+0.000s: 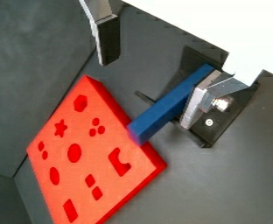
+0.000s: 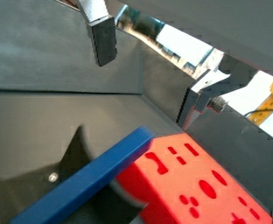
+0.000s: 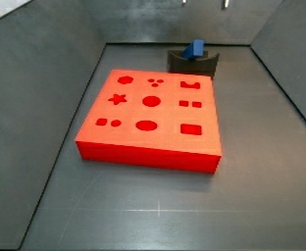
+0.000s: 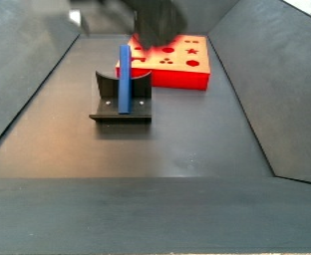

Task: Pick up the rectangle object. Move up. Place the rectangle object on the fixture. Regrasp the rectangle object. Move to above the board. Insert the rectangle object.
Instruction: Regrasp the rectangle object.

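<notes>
The blue rectangle object (image 3: 195,47) stands tilted in the dark fixture (image 3: 206,67), just behind the orange-red board (image 3: 149,113). Another side view shows the bar (image 4: 124,78) leaning in the fixture (image 4: 119,116), with the board (image 4: 185,60) beyond. My gripper (image 1: 157,74) is open and empty, well above the bar (image 1: 163,109) and the board (image 1: 87,149). Nothing is between its fingers (image 1: 104,39). The gripper (image 2: 150,70) looks down on the bar (image 2: 92,179) and the board (image 2: 203,188). In a side view the gripper (image 4: 152,15) is a dark blur at the top.
Dark grey walls slope up around the floor on all sides (image 3: 51,88). The board's top has star, round, oval and square holes (image 3: 152,100). Bare floor lies in front of the board (image 3: 156,206).
</notes>
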